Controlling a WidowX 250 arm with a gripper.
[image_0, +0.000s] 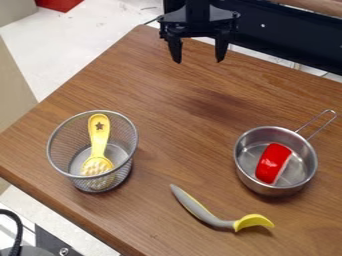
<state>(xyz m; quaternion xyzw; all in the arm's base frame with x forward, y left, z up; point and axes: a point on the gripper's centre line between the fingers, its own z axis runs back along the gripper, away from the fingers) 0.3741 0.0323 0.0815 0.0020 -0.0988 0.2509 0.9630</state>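
The black gripper (198, 57) hangs over the back of the wooden table at the top of the view, its two fingers wide apart with nothing between them. At the left stands a round wire mesh basket (58, 143), and a yellow brush-like utensil (99, 140) with a star on its handle leans inside it. On the right a steel saucepan (309, 165) holds a red object (272, 162) with a pale edge. A grey and yellow spoon-like utensil (206, 214) lies on the table between them, nearer the front. The gripper touches none of these.
The wooden table (174, 130) has its left edge running diagonally from the top centre to the lower left. The saucepan's wire handle (316, 123) points to the upper right. A dark cable (16, 232) and a metal part lie beyond the table at the lower left.
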